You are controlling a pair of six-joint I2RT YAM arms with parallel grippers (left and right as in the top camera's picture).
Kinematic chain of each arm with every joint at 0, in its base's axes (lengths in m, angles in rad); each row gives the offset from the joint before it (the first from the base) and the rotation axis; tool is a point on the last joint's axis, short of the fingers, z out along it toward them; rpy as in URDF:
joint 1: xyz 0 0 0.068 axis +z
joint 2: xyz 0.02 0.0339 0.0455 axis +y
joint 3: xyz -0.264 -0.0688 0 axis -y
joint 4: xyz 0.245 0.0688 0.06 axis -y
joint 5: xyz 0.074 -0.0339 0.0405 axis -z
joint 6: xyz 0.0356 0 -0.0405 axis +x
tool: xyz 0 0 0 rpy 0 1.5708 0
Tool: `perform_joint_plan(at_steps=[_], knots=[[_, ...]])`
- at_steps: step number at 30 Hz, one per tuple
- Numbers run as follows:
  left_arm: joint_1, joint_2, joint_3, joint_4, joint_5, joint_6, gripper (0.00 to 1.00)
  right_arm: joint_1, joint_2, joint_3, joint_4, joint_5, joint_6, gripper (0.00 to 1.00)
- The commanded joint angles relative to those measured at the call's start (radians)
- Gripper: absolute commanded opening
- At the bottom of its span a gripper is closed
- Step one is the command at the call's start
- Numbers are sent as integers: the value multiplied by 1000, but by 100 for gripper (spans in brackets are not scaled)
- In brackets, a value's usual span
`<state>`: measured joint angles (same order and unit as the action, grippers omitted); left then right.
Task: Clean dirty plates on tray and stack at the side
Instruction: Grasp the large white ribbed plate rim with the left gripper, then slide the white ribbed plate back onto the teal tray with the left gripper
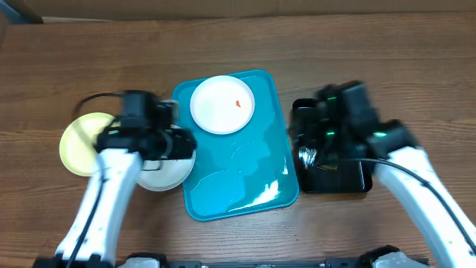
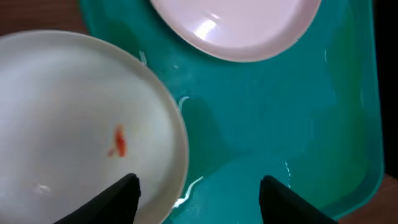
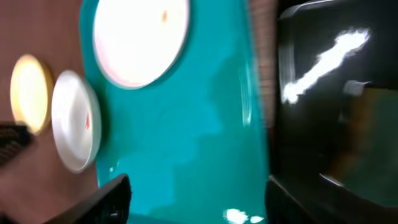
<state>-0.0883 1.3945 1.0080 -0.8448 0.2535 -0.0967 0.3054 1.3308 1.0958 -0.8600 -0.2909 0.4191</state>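
The turquoise tray (image 1: 253,167) lies mid-table. A white plate (image 1: 222,104) with a small orange smear sits at its far end. A second white plate (image 1: 165,176) with a red smear (image 2: 118,142) overlaps the tray's left rim, partly under my left arm. The pale yellow-green plate (image 1: 78,143) lies on the table to the left. My left gripper (image 2: 199,193) is open, one finger over the smeared plate (image 2: 74,112), the other over the tray (image 2: 280,124). My right gripper (image 3: 196,193) is open and empty between the tray (image 3: 186,124) and the black tray.
A glossy black tray (image 1: 349,179) stands right of the turquoise tray, under my right wrist; it also shows in the right wrist view (image 3: 336,93), blurred, with bright glare. Bare wooden table surrounds both trays.
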Motion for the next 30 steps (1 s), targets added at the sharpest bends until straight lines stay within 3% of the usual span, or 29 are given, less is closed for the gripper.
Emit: perform_joint_plan(at_steps=[1, 4, 7, 14, 19, 30], knots=[[-148, 87, -19, 14, -289, -69, 61, -120, -53, 21, -59, 7, -16, 73], [-261, 160, -19, 30, -495, -159, 55, -199, -56, 21, -115, -1, -40, 73], [-328, 209, -19, 69, -498, -163, 45, -214, -55, 21, -125, -1, -61, 73], [-371, 267, -19, 82, -525, -252, 33, -214, -55, 21, -126, -1, -69, 73], [-370, 251, -3, 71, -523, -252, 45, -214, -55, 21, -126, 0, -83, 73], [-378, 130, 55, -50, -550, -253, 53, -214, -55, 21, -125, 2, -83, 74]])
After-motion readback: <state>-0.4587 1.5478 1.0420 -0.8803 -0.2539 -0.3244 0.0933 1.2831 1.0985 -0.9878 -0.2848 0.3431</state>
